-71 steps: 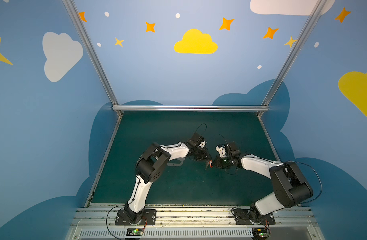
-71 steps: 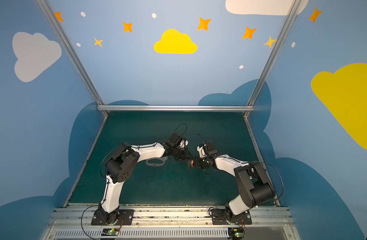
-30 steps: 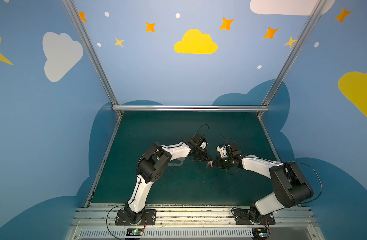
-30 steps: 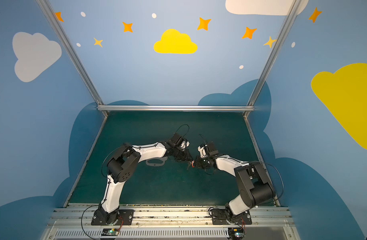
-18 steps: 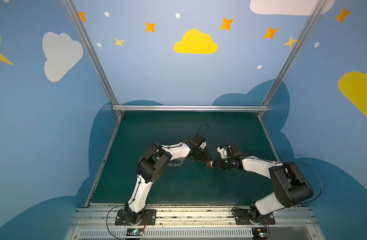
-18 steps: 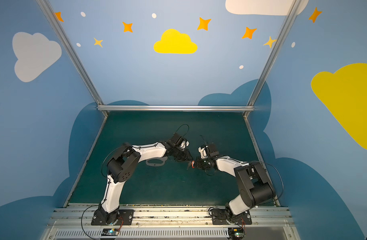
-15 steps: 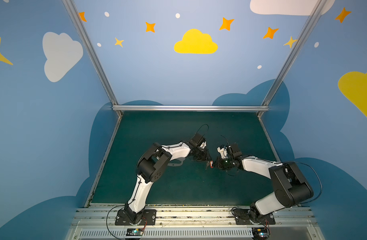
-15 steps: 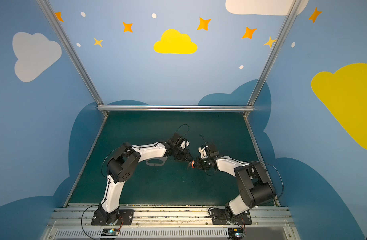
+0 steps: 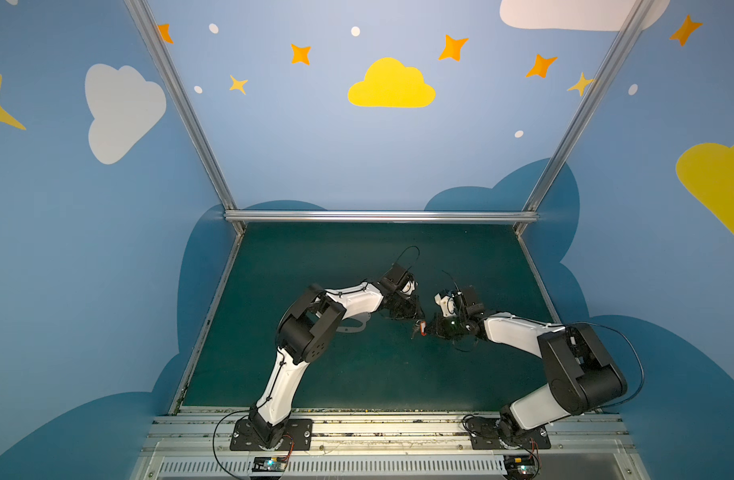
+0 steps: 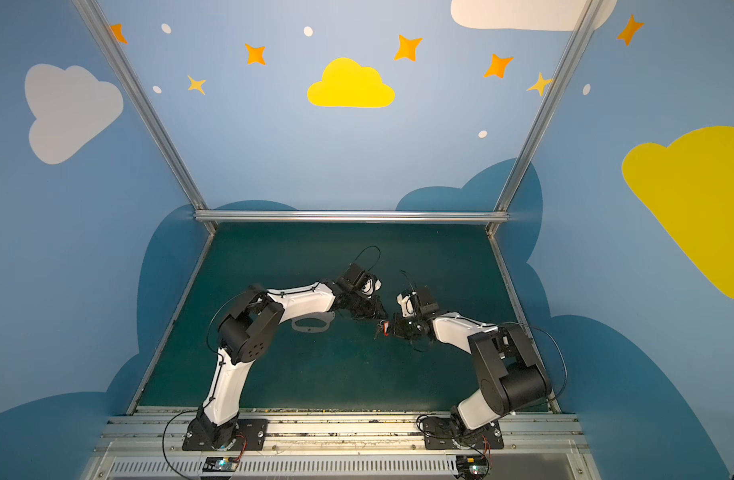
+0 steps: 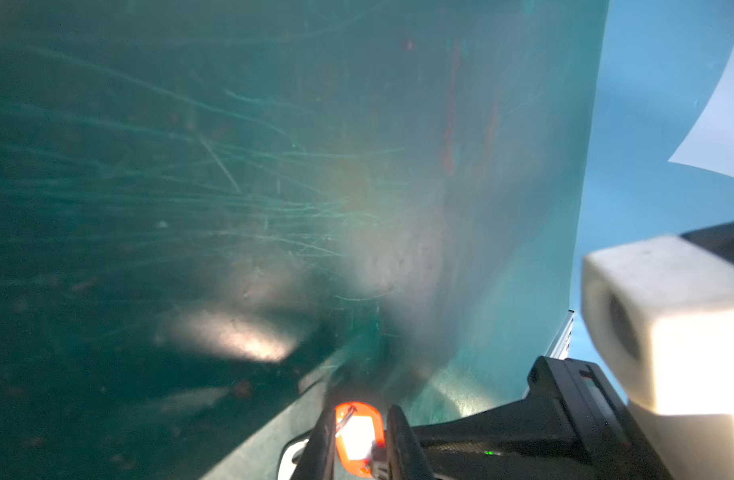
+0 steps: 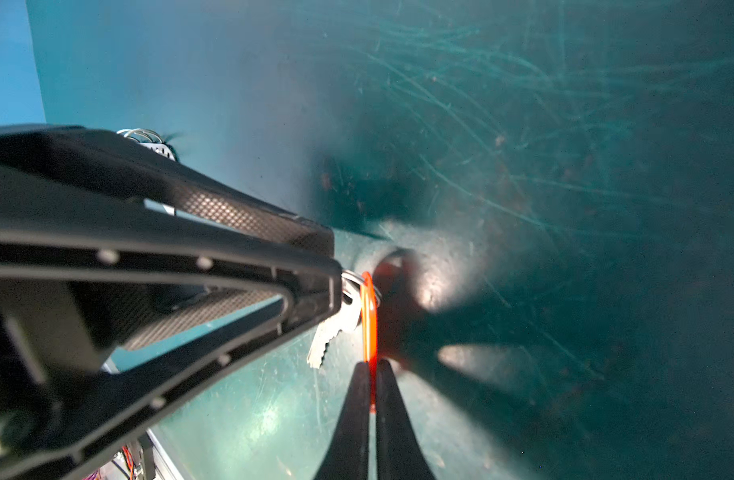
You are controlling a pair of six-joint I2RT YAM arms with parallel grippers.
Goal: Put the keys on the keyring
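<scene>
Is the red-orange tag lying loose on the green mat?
No, the right hand pinches the red-orange tag by its edge and holds it up off the green mat.

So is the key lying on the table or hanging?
Hanging. The right gripper, jaws shut, pinches the red-orange tag, and the silver key dangles beside it, off the mat.

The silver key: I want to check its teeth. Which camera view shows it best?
Right wrist view: the key hangs close, teeth clear, beside the edge-on red tag. Both top views show a tiny speck; the left wrist view shows only the tag.
</scene>
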